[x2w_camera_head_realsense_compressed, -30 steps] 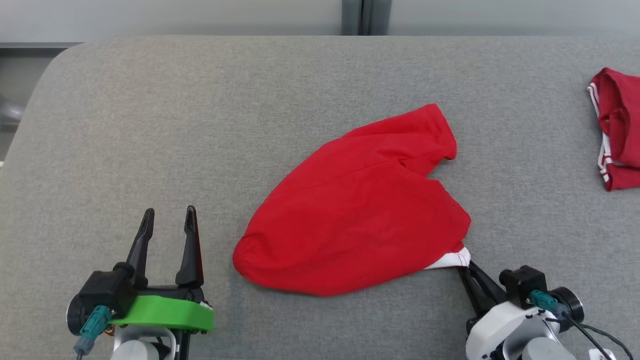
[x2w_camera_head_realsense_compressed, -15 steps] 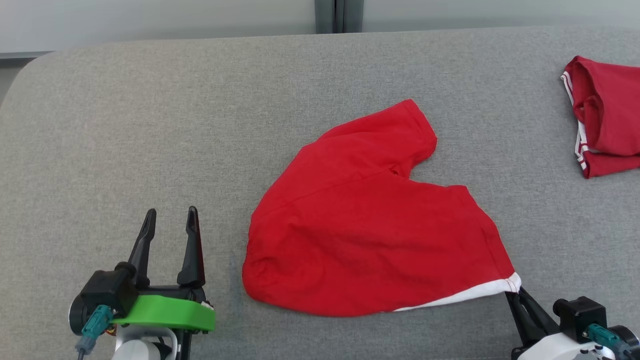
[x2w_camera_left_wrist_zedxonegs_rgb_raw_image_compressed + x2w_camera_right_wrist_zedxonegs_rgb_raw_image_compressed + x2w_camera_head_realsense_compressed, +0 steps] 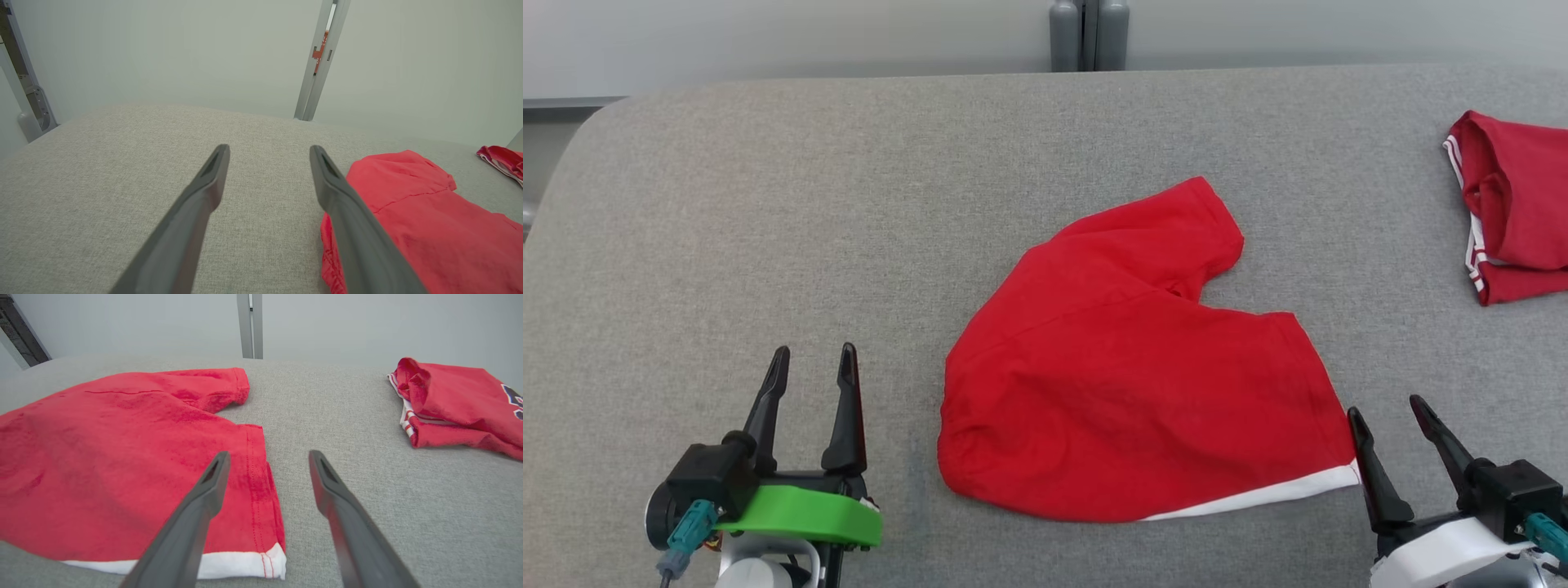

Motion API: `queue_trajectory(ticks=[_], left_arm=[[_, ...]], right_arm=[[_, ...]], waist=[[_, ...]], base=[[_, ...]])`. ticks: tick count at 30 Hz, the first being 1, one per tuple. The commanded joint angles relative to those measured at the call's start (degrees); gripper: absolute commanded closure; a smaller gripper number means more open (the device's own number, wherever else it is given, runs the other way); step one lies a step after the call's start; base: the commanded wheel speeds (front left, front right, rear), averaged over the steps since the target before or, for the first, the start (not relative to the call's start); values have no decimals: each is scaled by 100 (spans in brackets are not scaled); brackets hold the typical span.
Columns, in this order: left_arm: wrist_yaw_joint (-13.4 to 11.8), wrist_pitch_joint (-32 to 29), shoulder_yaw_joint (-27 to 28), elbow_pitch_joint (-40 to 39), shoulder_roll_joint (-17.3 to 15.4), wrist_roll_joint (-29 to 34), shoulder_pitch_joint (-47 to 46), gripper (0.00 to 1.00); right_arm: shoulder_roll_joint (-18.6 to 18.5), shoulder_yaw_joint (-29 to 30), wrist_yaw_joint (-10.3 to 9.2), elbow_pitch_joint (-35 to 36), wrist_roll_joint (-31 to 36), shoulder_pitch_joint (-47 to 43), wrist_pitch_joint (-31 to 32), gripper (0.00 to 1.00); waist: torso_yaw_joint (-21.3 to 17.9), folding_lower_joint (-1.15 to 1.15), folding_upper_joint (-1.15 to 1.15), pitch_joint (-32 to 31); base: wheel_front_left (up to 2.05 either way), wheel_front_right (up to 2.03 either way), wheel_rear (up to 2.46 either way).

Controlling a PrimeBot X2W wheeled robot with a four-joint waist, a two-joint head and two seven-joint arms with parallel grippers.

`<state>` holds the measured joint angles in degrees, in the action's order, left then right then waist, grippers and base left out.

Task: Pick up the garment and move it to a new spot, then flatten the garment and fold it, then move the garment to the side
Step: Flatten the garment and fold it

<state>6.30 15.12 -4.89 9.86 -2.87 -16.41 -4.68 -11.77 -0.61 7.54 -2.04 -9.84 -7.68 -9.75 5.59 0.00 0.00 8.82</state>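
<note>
Grey fabric tabletop [image 3: 727,204] carries everything | left end effector [image 3: 815,349] spread, empty, parked near red T-shirt [image 3: 1135,384], likely ready to tug its bunched side flat | red T-shirt mid-tabletop, sleeve up, only partly flattened | right end effector [image 3: 1385,407] spread, empty, just beside white hem corner [image 3: 1331,480] | folded red garment [image 3: 1515,204] far right, apparently set aside

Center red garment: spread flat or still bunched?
Partly spread, not flat. The red garment lies with its white-edged hem straight at the right, but its left end is rounded and rumpled.
</note>
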Motion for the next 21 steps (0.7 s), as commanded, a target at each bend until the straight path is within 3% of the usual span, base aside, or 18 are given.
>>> queue_trajectory(ticks=[1, 11, 21], left_arm=[[14, -1, 8, 14, -7, 76, 86, 0], [61, -1, -249, 208, -8, 92, 211, 0], [119, -1, -1044, 1184, -56, 119, 233, 0]], right_arm=[[36, 10, -12, 90, 65, 98, -64, 0], [380, -98, -12, 302, 202, 594, -365, 0], [483, -239, -12, 42, 222, 805, -456, 0]], waist=[[6, 0, 0, -47], [-26, 0, 0, -178], [-48, 0, 0, -216]], base=[[0, 0, 0], [0, 0, 0], [0, 0, 0]])
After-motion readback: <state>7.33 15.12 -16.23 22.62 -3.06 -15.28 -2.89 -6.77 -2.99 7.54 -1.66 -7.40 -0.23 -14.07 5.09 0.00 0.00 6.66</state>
